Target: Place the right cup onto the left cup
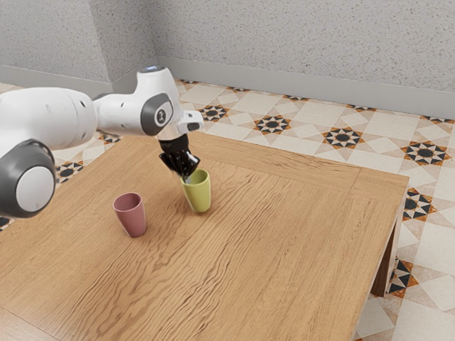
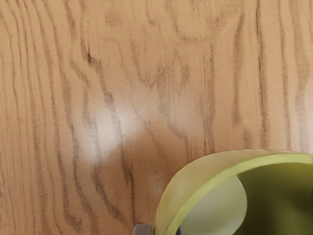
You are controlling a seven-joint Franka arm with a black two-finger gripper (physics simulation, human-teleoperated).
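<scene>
The black gripper is at the near-left side of the green cup's rim in the exterior view, shut on the cup's wall. The green cup stands upright; whether its base touches the table I cannot tell. Toward the exterior view's left, apart from it, a pink cup stands upright on the table. In the wrist view the gripper has one grey fingertip outside the wall of the green cup and the other at its inner side.
Bare wood surrounds both cups. The table's far edge and a corner lie toward the exterior view's right, with tiled floor beyond and a grey wall behind.
</scene>
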